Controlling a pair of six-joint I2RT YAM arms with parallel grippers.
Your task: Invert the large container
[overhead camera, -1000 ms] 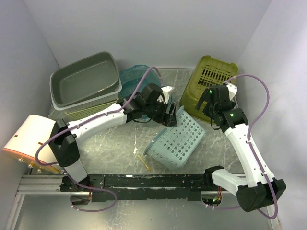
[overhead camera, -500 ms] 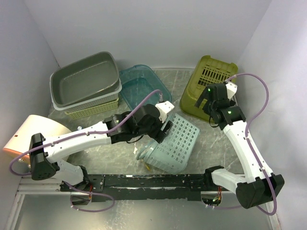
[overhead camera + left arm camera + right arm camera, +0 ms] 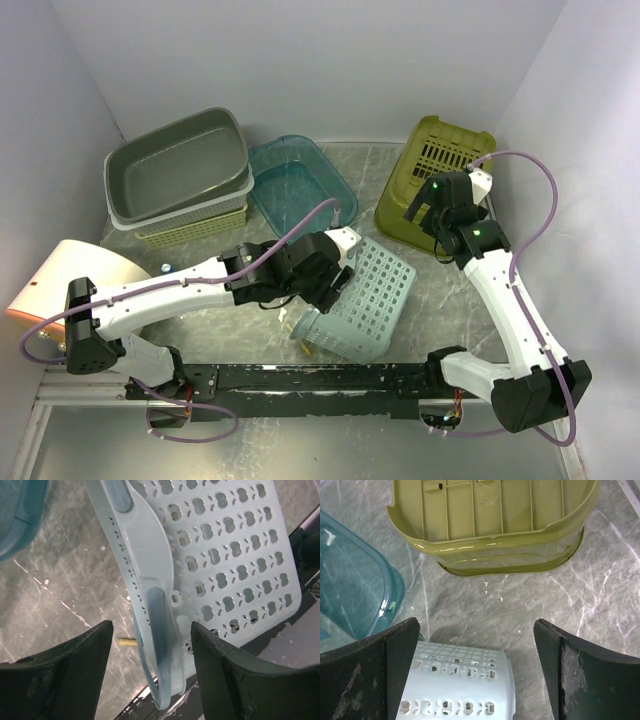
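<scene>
A light blue perforated basket (image 3: 368, 293) lies tipped on its side in the table's middle, its rim toward the left. It also shows in the left wrist view (image 3: 225, 555) and the right wrist view (image 3: 460, 685). My left gripper (image 3: 338, 285) is open, its fingers straddling the basket's rim and handle (image 3: 157, 625) without closing on them. My right gripper (image 3: 424, 216) is open and empty, hovering above the table between the blue basket and an olive-green basket (image 3: 432, 178) that lies overturned at the back right (image 3: 495, 520).
A clear teal container (image 3: 296, 186) sits at the back centre. A grey tub (image 3: 178, 165) is stacked on a pale green basket at the back left. A small yellow stick (image 3: 125, 641) lies by the blue basket's rim. A white and orange box (image 3: 50, 290) stands at the left edge.
My left arm has drawn back toward the near edge, uncovering the teal container. The blue basket has shifted only slightly. The right arm has barely moved.
</scene>
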